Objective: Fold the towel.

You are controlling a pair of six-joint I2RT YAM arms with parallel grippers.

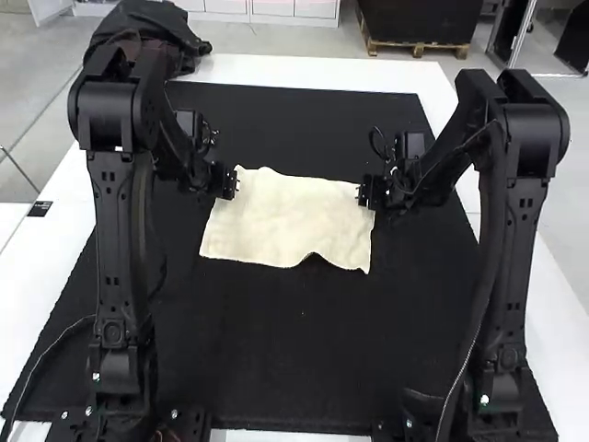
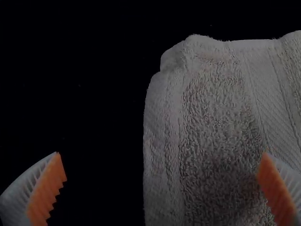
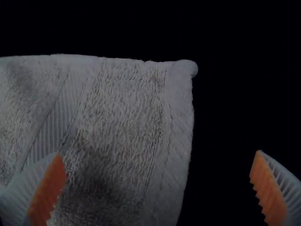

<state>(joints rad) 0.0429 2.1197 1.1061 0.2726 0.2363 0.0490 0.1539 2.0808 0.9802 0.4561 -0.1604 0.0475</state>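
The cream towel [image 1: 285, 218] lies spread as a wide rectangle on the black mat, its near edge wavy with a small notch. At its upper left corner is my left gripper [image 1: 230, 181], and at its upper right corner my right gripper [image 1: 364, 191]. In the left wrist view, the left gripper [image 2: 162, 167] stands wide open, a side edge of the towel [image 2: 211, 122] running between its fingers. Likewise the right gripper [image 3: 157, 167] is wide open in the right wrist view, with the towel's [image 3: 117, 117] other side edge between its fingers.
The black mat [image 1: 276, 359] covers most of the white table [image 1: 313, 72]. A dark bag [image 1: 175, 37] rests at the table's far left corner. Both arms stand along the sides of the mat.
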